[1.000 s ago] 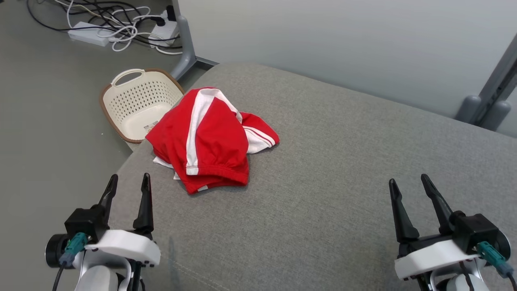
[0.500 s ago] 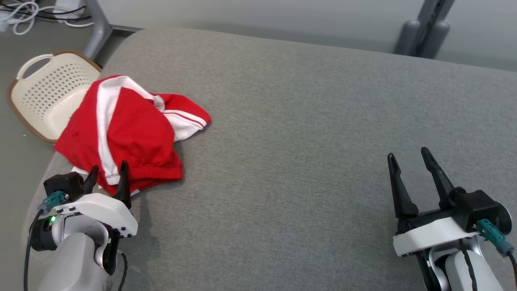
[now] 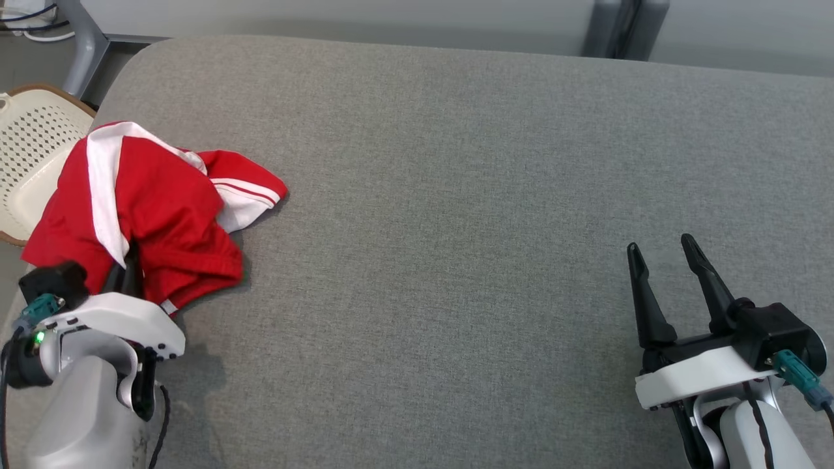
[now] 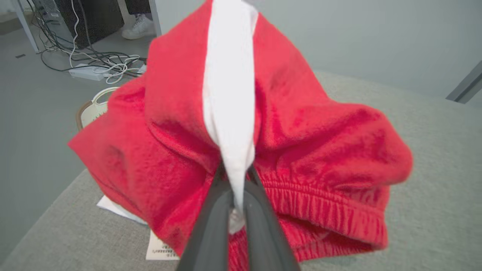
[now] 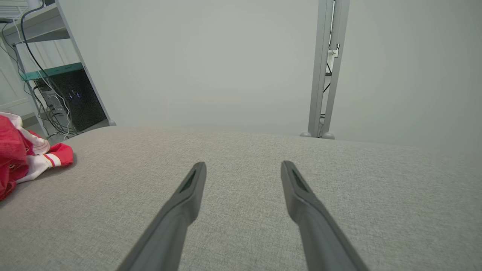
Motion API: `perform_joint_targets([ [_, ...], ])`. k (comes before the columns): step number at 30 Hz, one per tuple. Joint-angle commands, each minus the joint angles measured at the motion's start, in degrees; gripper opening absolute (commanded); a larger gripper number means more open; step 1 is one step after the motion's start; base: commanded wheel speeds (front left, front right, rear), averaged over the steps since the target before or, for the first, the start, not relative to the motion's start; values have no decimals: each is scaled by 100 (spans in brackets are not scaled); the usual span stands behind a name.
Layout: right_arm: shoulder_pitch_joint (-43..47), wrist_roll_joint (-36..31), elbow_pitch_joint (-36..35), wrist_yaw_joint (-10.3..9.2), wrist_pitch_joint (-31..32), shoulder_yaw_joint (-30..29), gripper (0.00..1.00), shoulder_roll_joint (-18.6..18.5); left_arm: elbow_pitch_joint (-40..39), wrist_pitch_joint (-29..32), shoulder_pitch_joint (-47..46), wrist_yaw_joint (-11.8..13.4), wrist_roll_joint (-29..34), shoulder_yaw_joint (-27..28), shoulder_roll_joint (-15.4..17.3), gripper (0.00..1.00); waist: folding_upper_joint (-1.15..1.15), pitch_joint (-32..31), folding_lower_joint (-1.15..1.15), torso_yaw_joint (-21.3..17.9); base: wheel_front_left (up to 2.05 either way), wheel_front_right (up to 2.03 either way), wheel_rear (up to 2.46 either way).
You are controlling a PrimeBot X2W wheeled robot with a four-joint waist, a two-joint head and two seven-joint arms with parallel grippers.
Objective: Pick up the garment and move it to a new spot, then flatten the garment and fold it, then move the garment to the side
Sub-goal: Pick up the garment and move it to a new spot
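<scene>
A crumpled red garment (image 3: 163, 215) with white stripes lies at the left edge of the grey padded surface (image 3: 456, 195). My left gripper (image 3: 124, 270) is shut on it at its near edge. In the left wrist view the two dark fingers (image 4: 211, 229) pinch the white stripe (image 4: 229, 113) beside the elastic waistband, and the red garment (image 4: 308, 150) bunches up around them. My right gripper (image 3: 664, 267) stands open at the lower right, far from the cloth, with nothing between its fingers (image 5: 297, 188). The garment's sleeve (image 5: 34, 154) shows at the left edge of the right wrist view.
A cream perforated basket (image 3: 26, 156) sits on the floor just past the surface's left edge. White paper tags (image 4: 162, 248) lie under the garment. Cables and a power strip (image 4: 86, 69) lie on the floor beyond. A grey metal post (image 5: 324, 67) stands behind the surface.
The head camera has turned, shifting the scene left. My left gripper has advanced into the garment's near edge and shut on it. The right gripper has stayed open.
</scene>
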Motion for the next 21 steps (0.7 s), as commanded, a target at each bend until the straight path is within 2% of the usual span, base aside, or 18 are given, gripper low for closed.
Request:
perform_joint_targets([
  [1, -8, 44, 21, 3, -31, -36, 100, -16, -295, -90, -84, 84, 101, -25, 59, 0, 0, -56, 0, 28, 0, 0, 0],
  [5, 88, 50, 25, 3, -31, -75, 100, -8, -1204, -124, 184, 218, 282, -41, 42, 0, 0, -216, 0, 91, 0, 0, 0],
  [7, 139, 67, 24, 3, -31, -66, 100, -2, -2019, -123, 455, 307, 418, -59, 24, 0, 0, -387, 0, 104, 0, 0, 0],
  [11, 244, 92, 26, 3, -31, -38, 100, 6, -2992, -103, 848, 379, 540, -157, -6, 0, 0, -630, 0, 61, 0, 0, 0],
  [16, 376, 133, -12, 3, -31, -15, 100, 10, -4154, 255, 1360, 407, 568, -317, -86, 0, 0, -904, 0, -106, 0, 0, 0],
  [17, 376, 133, -12, 3, -31, -15, 100, 10, -4154, 255, 1360, 407, 568, -317, -86, 0, 0, -904, 0, -106, 0, 0, 0],
  [21, 452, 142, -50, 3, -31, 16, 100, 15, -4998, 573, 1788, 453, 615, -513, -193, 0, 0, -1007, 0, -349, 0, 0, 0],
])
